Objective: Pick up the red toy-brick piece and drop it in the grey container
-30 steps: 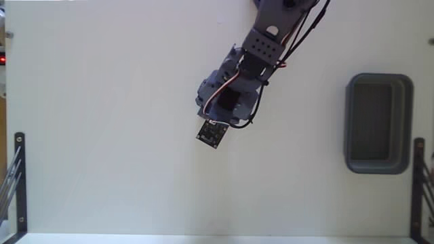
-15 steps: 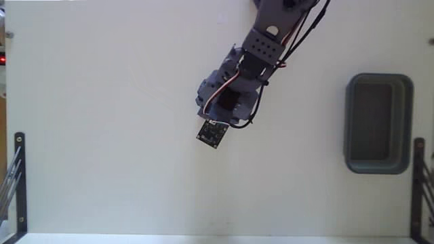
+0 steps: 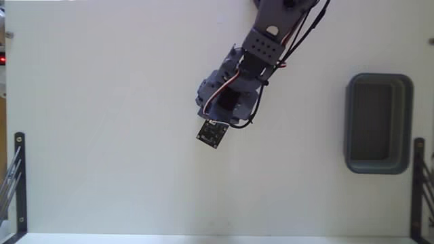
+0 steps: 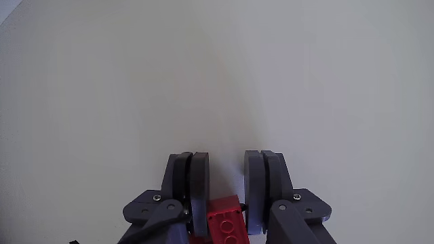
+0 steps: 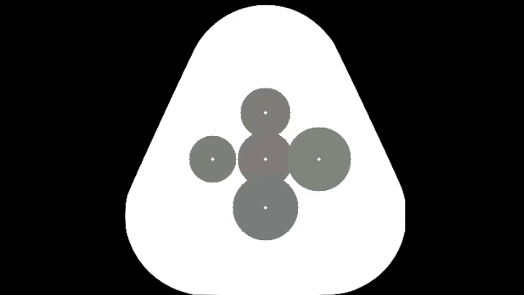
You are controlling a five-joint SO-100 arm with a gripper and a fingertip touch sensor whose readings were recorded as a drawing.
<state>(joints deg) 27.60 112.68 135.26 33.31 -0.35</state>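
In the fixed view, the rounded grey container (image 3: 378, 123), thick-rimmed plastic, sits on the matte white tabletop (image 3: 102, 135), well apart from the arm, whose body hides the brick. In the wrist view, the tool (image 4: 227, 173) grasps the glossy, studded red toy-brick piece (image 4: 222, 220) between flat grey fingers (image 4: 199, 183), its lower part cut off.
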